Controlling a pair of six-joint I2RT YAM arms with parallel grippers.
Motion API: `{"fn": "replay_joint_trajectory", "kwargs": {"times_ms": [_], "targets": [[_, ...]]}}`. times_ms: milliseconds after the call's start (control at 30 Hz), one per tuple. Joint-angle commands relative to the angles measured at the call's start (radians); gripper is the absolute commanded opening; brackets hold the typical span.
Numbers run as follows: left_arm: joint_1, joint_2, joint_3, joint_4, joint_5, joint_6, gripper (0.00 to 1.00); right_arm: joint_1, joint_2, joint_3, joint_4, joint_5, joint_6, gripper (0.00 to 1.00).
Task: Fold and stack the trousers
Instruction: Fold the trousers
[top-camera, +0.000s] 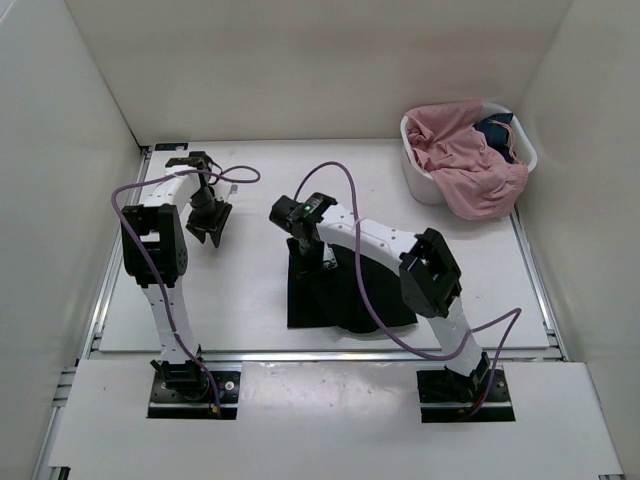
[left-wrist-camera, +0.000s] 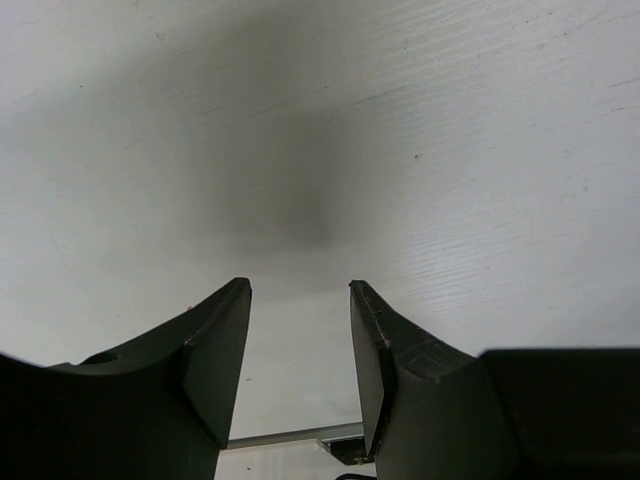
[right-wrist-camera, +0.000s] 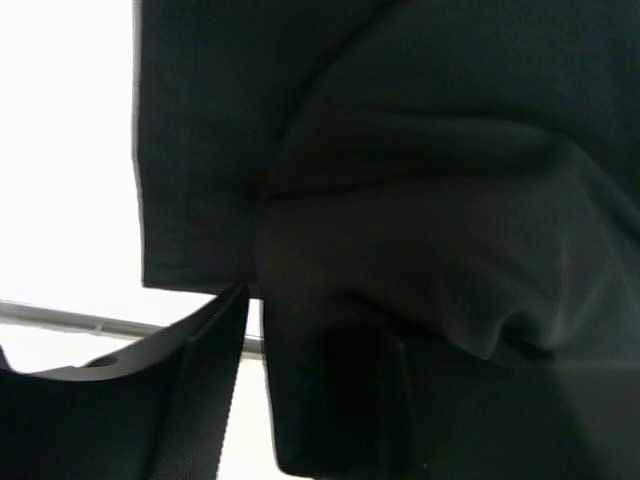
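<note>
Right jaws: being held parted; nothing is being pinched between them.
Right gripper (right-wrist-camera: 312, 335): its 3 o'clock finger is being covered by a fold of the black soft-fabric trousers (right-wrist-camera: 400, 200).
Left jaws: being held released, with only bare tabletop showing between them.
Left gripper (left-wrist-camera: 300, 290): being hung above the white table (left-wrist-camera: 420, 130), at 10 o'clock from the trousers and well apart from them.
Trousers: being shown as a folded dark block at mid-table, toward 6 o'clock, under the right arm.
White plastic basket (top-camera: 424, 186): at 2 o'clock, being overfilled by a pink crumpled garment (top-camera: 465, 160); a dark blue garment (top-camera: 500, 128) is being shown at its 1 o'clock rim.
</note>
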Motion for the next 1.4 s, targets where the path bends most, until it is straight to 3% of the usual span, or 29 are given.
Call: {"fn": "replay_joint_trajectory", "kwargs": {"times_ms": [0,100,233,333,567,700,900,933,1033,1267,1367], "targets": [[0.002,-0.022,-0.004,0.017,-0.01,-0.008,0.56,0.033,-0.023,0.106,0.08,-0.097,-0.122,0.57],[0.002,-0.022,-0.004,0.017,-0.02,-0.008,0.56,0.127,-0.078,0.134,0.186,-0.128,-0.254,0.57],[0.002,-0.022,0.007,0.017,-0.02,-0.008,0.56,0.145,-0.197,0.09,0.25,-0.21,-0.33,0.59],[0.002,-0.022,0.016,0.008,-0.02,0.001,0.56,0.136,-0.341,-0.094,0.358,-0.199,-0.33,0.67],[-0.022,-0.063,0.057,-0.032,0.022,0.041,0.57,-0.003,-0.613,-0.485,0.484,-0.039,-0.166,0.69],[-0.12,-0.152,0.07,-0.032,0.097,0.097,0.57,-0.083,-0.702,-0.657,0.472,0.039,-0.055,0.63],[-0.508,-0.371,-0.117,0.041,0.056,0.228,0.63,-0.181,-0.785,-0.875,0.481,0.117,0.113,0.42],[-0.603,-0.393,-0.149,0.064,0.024,0.24,0.69,-0.206,-0.802,-0.909,0.503,0.106,0.17,0.42],[-0.731,-0.421,-0.211,0.112,-0.001,0.24,0.76,-0.342,-0.882,-1.079,0.638,0.005,0.27,0.45],[-0.844,-0.349,-0.255,0.136,0.04,0.167,0.77,-0.424,-0.926,-1.207,0.642,-0.015,0.33,0.47],[-0.845,-0.318,-0.277,0.17,-0.01,0.138,0.62,-0.442,-0.926,-1.231,0.642,-0.026,0.339,0.47]]}}
